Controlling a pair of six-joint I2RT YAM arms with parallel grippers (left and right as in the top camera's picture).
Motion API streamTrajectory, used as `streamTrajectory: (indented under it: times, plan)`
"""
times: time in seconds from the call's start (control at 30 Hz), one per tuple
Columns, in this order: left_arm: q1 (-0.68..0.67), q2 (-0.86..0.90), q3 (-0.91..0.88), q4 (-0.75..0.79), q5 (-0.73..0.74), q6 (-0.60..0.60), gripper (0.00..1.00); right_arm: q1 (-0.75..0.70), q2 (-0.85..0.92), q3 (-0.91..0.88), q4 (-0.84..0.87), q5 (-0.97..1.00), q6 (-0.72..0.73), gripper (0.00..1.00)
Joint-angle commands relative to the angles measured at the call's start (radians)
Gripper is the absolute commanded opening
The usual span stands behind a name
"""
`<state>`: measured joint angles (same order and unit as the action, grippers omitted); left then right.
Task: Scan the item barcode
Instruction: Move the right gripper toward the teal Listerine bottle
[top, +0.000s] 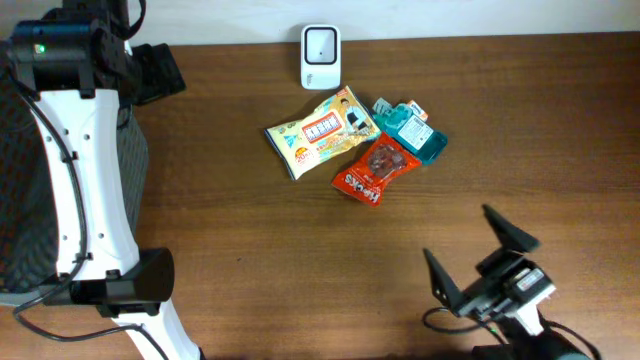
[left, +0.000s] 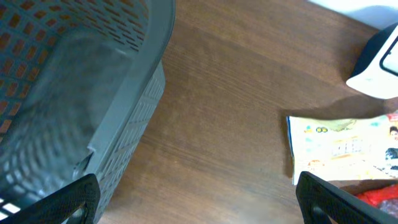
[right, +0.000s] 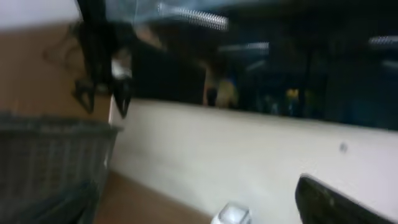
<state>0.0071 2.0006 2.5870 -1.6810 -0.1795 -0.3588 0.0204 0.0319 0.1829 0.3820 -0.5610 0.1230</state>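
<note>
Three packets lie together right of the table's middle: a yellow snack packet (top: 322, 132) (left: 342, 149), a red one (top: 373, 168) (left: 379, 198) and a teal one (top: 410, 128). Behind them at the far edge stands the white scanner (top: 320, 55) (left: 379, 68) (right: 231, 214). No barcode shows. My left gripper (top: 160, 72) (left: 202, 205) hovers at the far left, open over bare wood, with the yellow packet beside its right finger (left: 336, 199). At the front right my right gripper (top: 475, 255) (right: 193, 211) is open, empty and tilted up toward the back wall.
A grey perforated basket (top: 15, 180) (left: 62, 93) (right: 50, 149) stands at the table's left edge, beside the left arm (top: 85, 180). The right wrist view is blurred and shows mostly the pale wall (right: 249, 155).
</note>
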Motion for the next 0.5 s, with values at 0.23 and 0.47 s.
streamTrajectory:
  times: [0.23, 0.47]
  plan:
    - [0.003, -0.024, -0.004, 0.000, 0.000, 0.005, 0.99, 0.006, 0.958, 1.273, -1.341, 0.074, -0.456, 0.98]
    - [0.003, -0.024, -0.004, 0.000, 0.000, 0.005, 0.99, 0.008, 1.589, 1.471, -1.549, -0.257, -0.294, 0.98]
